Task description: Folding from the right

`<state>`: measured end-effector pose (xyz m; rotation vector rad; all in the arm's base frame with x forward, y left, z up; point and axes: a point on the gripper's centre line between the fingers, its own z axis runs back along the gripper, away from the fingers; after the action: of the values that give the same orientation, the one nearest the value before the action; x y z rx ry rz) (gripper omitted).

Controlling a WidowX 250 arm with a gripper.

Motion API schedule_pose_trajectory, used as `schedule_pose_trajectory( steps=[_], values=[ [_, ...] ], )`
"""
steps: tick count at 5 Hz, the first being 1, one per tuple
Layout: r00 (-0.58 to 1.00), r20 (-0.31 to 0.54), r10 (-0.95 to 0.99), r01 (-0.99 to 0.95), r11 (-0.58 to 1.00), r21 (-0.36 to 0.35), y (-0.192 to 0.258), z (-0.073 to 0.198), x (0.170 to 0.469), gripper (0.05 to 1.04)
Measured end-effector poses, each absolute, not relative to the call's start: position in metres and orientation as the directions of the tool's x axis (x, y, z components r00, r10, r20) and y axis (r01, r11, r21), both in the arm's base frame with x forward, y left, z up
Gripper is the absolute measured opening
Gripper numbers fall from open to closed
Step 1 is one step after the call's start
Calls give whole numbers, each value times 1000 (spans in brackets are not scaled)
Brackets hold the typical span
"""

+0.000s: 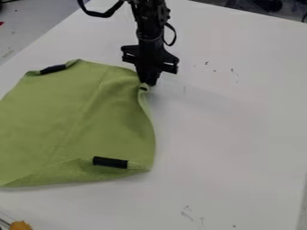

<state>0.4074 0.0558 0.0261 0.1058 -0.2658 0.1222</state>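
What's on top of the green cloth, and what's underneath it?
A black strip lies on the green cloth near its far edge, another near its closest edge. The hand is at the far right corner. White table shows around it; anything underneath is covered.

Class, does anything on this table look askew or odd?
The green cloth isn't lying flat: it puckers at the tool, and its lower edge folds over unevenly by a black strip. Small dark marks blemish the white table.
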Motion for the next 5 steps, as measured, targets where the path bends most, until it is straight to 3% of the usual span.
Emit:
schedule_pose_trajectory(
  steps=[1,2,3,5],
  values=[
    [926,355,127,-187,973,139,52,69,403,78],
    [864,469,185,-277,951,135,64,105,380,67],
    [779,544,312,-411,909,66,101,108,339,67],
    [663,551,506,-554,827,-93,152,65,272,67]
  ],
)
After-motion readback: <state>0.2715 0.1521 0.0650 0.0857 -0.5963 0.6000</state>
